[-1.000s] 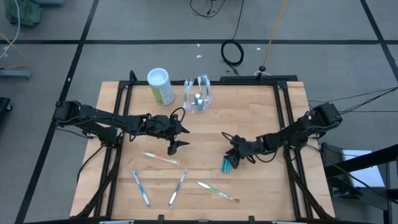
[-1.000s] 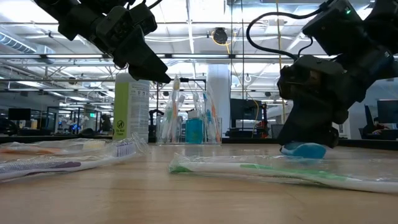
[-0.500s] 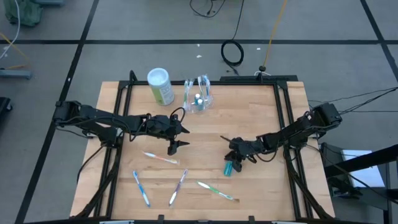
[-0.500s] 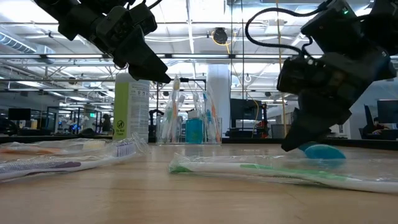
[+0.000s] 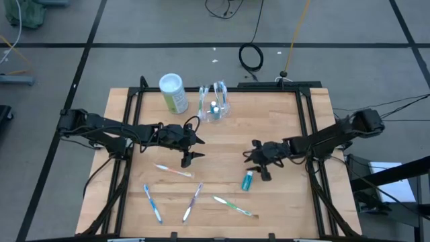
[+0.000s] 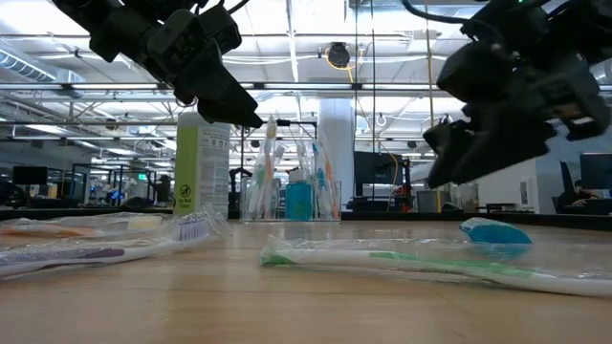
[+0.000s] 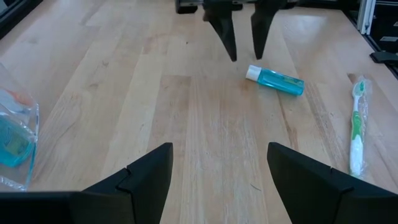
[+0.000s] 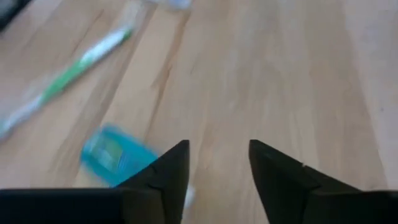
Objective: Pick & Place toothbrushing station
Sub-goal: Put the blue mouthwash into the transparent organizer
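The toothbrushing station (image 5: 213,107), a clear holder with brushes standing in it, stands at the table's far middle; it also shows in the low view (image 6: 292,196) and at the edge of the left wrist view (image 7: 15,146). A teal tube (image 5: 248,180) with a white cap lies flat on the table (image 7: 275,81). My right gripper (image 5: 254,163) hangs open just above and beyond the tube (image 8: 115,155), touching nothing (image 7: 245,55). My left gripper (image 5: 191,149) waits open above the table's middle left (image 7: 219,149).
A green canister with a white lid (image 5: 173,93) stands left of the station. Several wrapped toothbrushes lie across the near half of the table: one pink (image 5: 173,170), one blue (image 5: 152,203), one purple (image 5: 192,202), one green (image 5: 233,206). Bare wood lies between the grippers.
My right gripper has let go of the teal tube and risen off the table, rolling its wrist as it went. The tube, which was under the fingers, now lies alone on the table.
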